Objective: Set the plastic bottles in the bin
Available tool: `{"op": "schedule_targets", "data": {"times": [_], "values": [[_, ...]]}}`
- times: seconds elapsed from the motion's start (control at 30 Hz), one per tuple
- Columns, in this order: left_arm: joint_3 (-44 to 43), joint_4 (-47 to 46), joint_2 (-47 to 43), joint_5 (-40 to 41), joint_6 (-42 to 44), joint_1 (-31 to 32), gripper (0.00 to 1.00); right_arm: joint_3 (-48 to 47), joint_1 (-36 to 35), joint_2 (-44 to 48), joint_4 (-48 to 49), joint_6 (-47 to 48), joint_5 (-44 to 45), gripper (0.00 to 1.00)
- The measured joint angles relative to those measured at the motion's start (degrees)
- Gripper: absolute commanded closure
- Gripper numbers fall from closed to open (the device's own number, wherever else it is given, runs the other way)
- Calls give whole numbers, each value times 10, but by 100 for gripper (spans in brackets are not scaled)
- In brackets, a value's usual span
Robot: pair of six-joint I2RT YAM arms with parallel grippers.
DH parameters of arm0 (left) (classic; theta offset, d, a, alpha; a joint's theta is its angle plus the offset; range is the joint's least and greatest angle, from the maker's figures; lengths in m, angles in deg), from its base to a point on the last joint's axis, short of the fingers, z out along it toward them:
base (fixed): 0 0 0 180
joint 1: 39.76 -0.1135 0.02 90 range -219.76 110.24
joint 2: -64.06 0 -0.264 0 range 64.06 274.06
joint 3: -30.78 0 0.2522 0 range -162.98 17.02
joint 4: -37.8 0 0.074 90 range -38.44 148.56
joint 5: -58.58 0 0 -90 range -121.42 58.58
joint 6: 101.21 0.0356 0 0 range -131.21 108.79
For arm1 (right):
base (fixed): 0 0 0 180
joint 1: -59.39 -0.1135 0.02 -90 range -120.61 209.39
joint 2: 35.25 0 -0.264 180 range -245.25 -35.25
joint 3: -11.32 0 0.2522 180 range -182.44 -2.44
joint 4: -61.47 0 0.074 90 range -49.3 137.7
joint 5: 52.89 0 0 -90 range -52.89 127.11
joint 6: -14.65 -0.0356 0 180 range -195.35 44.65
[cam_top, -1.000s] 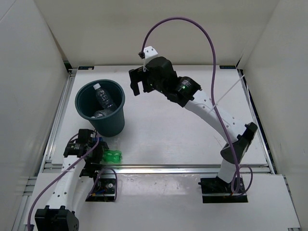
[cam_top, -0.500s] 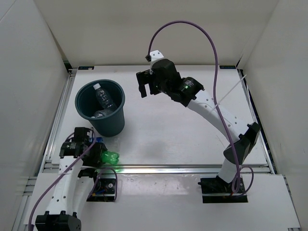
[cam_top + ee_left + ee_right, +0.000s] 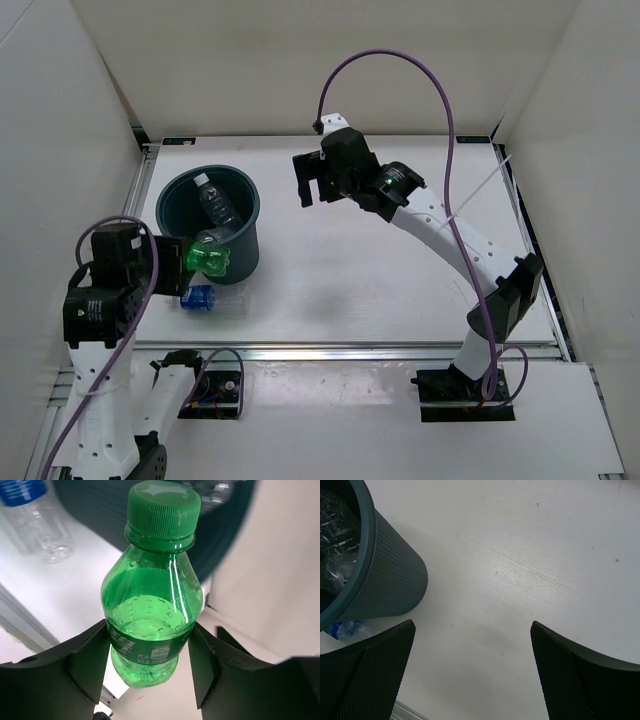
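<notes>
Since a second ago the left tool (image 3: 150, 667) has come up off the near edge of the surface (image 3: 380, 280), and it is now carrying the green bottle (image 3: 150, 605), which was then lying low beside it. Its fingers (image 3: 85, 665) are pressing together on the bottle's lower body, one on each side. The lift is leaving the blue-labelled bottle (image 3: 197, 298) uncovered; it is lying on the surface below the left tool, just beside the foot of the bin (image 3: 240, 262). The right tool (image 3: 475, 670) has drifted a little farther right and is hanging with its fingers wide apart over bare surface, the bin off to its left.

The green bottle is wearing a green band with white characters and a small white patch of print, too fine to read surely.

Its long axis is running straight out along the left tool's fingers, with the base leading beyond the fingertips toward the bin's dark wall just ahead. Two clear bottles (image 3: 215, 208) are lying inside the bin, one showing a white cap toward the far rim.
</notes>
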Motion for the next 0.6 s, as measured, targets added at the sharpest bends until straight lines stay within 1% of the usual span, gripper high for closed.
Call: {"op": "schedule_targets", "data": {"times": [0.1, 0.2, 0.27, 0.33, 0.37, 0.4, 0.47, 0.5, 0.53, 0.6], "values": [[-82, 12, 44, 6, 20, 0, 57, 0, 0, 0, -1, -2, 0, 0], [-185, 7, 110, 32, 78, 0, 57, 0, 0, 0, -4, -3, 0, 0], [-226, -21, 144, 61, 129, 0, 55, 0, 0, 0, -8, -5, 0, 0], [-229, -69, 163, 93, 181, 0, 46, 0, 0, 0, -14, -7, 0, 0], [-222, -90, 170, 106, 205, 0, 41, 0, 0, 0, -17, -9, 0, 0], [-209, -114, 176, 117, 226, 0, 37, 0, 0, 0, -19, -10, 0, 0], [-179, -150, 187, 132, 260, 0, 22, 0, 0, 0, -24, -12, 0, 0], [-167, -159, 195, 137, 273, 1, 13, 0, 0, 0, -26, -13, 0, 0], [-156, -166, 206, 143, 285, 4, 0, 0, 0, 0, -29, -13, 1, 0], [-141, -173, 222, 148, 301, 13, 0, 1, 1, 0, -30, -13, 2, 0]]}}
